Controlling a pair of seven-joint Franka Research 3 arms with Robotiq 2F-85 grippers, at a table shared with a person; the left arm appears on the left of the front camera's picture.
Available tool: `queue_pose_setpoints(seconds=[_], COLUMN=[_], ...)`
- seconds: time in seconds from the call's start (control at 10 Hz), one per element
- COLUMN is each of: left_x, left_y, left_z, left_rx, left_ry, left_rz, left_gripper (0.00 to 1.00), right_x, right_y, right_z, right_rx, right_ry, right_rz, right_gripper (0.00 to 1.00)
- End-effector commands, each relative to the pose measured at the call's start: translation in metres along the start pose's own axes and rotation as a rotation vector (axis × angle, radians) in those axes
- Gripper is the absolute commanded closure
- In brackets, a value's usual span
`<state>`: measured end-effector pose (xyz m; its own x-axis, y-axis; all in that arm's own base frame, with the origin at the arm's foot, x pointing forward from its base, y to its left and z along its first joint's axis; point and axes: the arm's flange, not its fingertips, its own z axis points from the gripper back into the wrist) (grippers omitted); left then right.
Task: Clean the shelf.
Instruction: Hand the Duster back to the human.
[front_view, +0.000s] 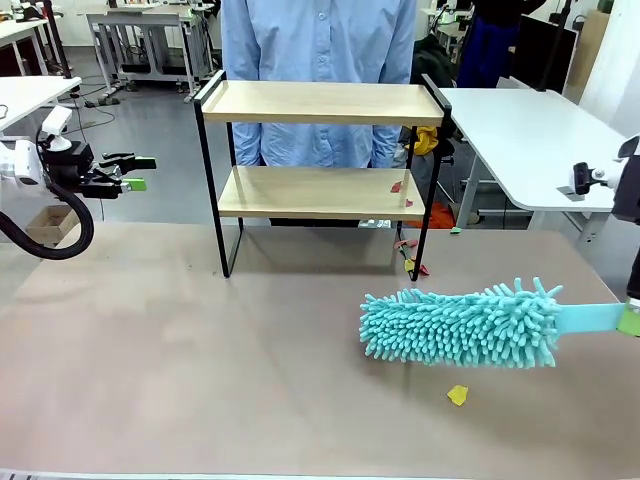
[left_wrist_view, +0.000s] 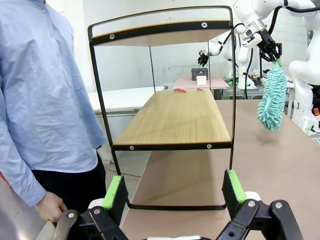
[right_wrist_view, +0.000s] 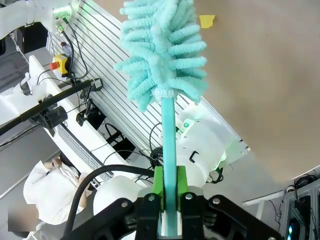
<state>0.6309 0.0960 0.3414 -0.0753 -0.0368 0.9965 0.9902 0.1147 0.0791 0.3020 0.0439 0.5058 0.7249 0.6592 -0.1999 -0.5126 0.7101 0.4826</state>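
Front view takes in one brown surface, one shelf of two wooden boards at the middle of its far edge before one person, one teal duster reaching in from the right edge, two red scraps on the lower board's right end and one yellow scrap just nearside of the duster. Right wrist view shows the right tool pressed together, pinching the duster by its handle between green pads. Left wrist view, looking along the shelf, shows the left tool spread wide, holding nothing, and the person's hand near the shelf's end.
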Motion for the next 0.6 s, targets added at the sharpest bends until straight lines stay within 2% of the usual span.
queue_pose_setpoints(seconds=[0.0,0.5], left_x=[0.0035,0.0035], left_y=[-0.0004,-0.0004], left_z=[-0.0011,-0.0011], left_rx=[-0.001,-0.001], left_ry=[0.005,0.005], left_rz=[-0.005,-0.005], left_gripper=[0.0,0.0], right_x=[0.0014,0.0014], right_y=[-0.0001,-0.0001], right_z=[-0.001,-0.001], right_rx=[0.007,0.007], right_ry=[-0.029,-0.029], right_rz=[0.005,0.005], right_gripper=[0.87,0.87])
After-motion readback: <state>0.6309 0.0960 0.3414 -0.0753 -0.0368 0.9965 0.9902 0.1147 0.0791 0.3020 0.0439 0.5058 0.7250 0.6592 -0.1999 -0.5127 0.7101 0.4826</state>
